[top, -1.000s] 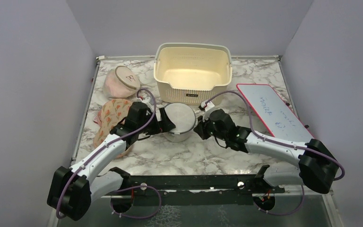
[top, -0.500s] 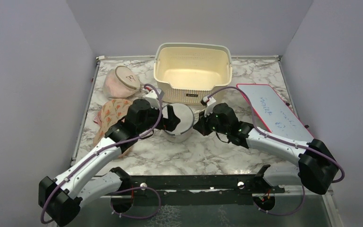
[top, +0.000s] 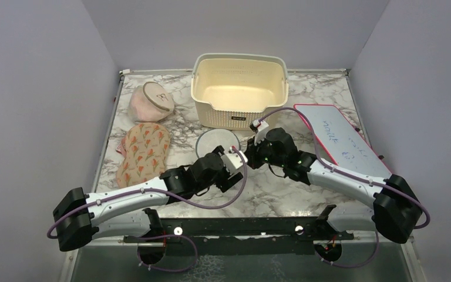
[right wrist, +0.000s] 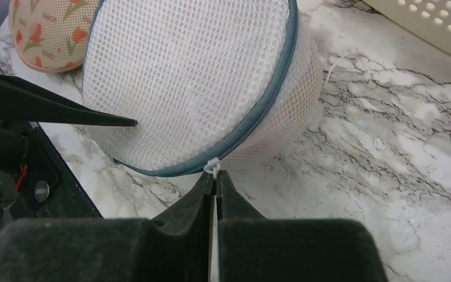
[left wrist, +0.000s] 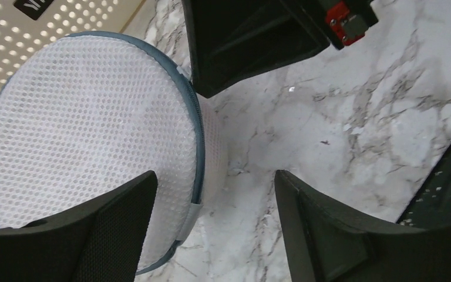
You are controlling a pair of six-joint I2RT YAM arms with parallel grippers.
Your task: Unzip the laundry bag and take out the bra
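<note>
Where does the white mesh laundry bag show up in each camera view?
Top external: laundry bag at the centre, just in front of the cream basket.
Left wrist: laundry bag fills the left side.
Right wrist: laundry bag in the upper centre.
Shared landmark: the perforated cream basket, seen in all three.

Cream basket [top: 239, 88] at back — pink round bag [top: 151, 101], floral cloth [top: 144, 151] left, whiteboard [top: 339, 141] right.

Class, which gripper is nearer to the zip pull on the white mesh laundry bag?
Right. The right gripper is closed on the zip pull at the rim of the laundry bag. The left gripper is open, straddling the bag's side wall, apart from the pull.
</note>
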